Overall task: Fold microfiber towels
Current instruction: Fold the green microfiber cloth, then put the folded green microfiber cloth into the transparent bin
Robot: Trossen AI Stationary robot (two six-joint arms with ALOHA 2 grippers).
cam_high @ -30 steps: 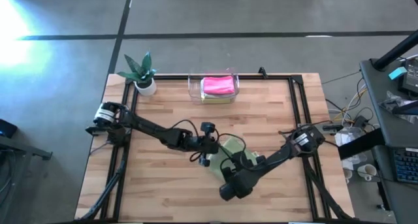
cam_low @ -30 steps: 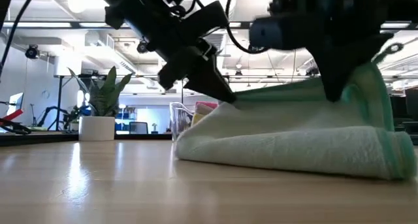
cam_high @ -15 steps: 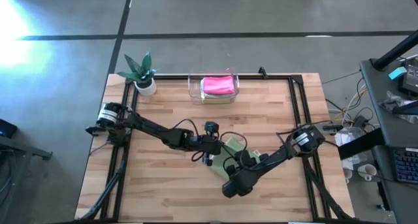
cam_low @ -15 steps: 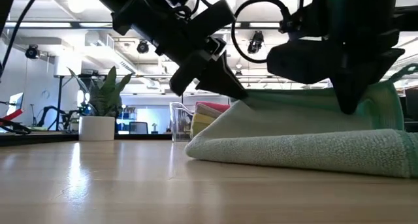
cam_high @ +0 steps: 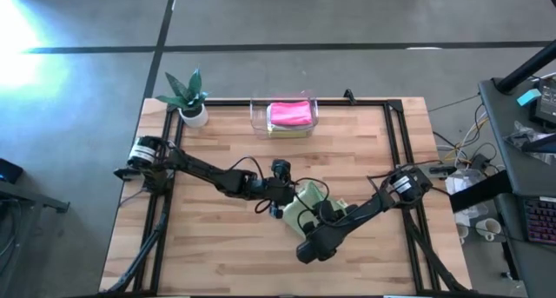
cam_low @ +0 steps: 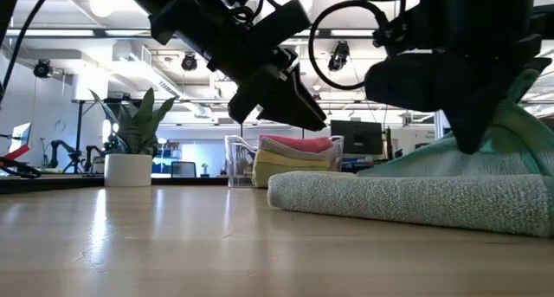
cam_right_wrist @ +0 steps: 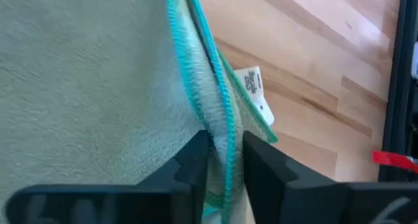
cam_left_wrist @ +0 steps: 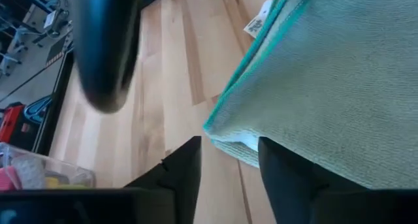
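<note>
fuzzy matt cloth sage green towel (cam_low: 415,193) on smooth, faintly glossy wood table (cam_low: 130,245).

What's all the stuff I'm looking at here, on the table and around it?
Sage green towel: one, folded, middle of the table.
Folded towels: pink on top of yellow, stacked in the bin.
Clear plastic bin: one, far edge of the table.
Potted plant: one, green leaves, white pot, far left corner.
Wooden table: one, light wood, black frame.
Left hand: black, open, at the towel's corner.
Right hand: black, fingers either side of the towel's teal-stitched edges.
</note>
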